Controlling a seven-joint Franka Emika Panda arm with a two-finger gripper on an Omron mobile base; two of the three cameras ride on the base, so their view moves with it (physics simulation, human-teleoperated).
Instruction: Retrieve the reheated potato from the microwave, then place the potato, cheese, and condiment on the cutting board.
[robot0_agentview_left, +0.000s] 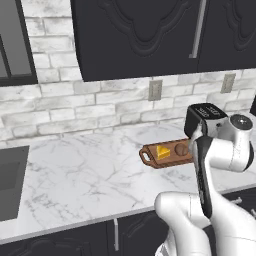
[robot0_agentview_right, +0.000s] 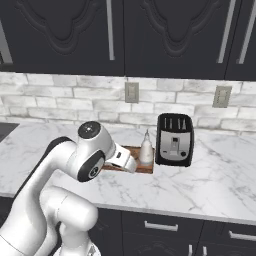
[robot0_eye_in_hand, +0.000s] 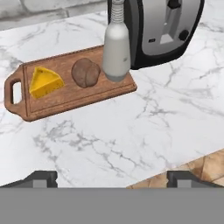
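On the cutting board (robot0_eye_in_hand: 65, 94): cheese (robot0_eye_in_hand: 43, 82), potato (robot0_eye_in_hand: 85, 72), condiment bottle (robot0_eye_in_hand: 116, 48). Jaws released, empty; task looks complete.

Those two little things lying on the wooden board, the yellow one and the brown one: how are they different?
The cheese is a yellow-orange wedge with flat faces and sharp corners; the potato is a dull brown rounded lump. The cheese lies nearest the cutting board's handle end with its hole, while the potato sits mid-board, right beside the pale condiment bottle. They are alike in size, and both rest on the board.
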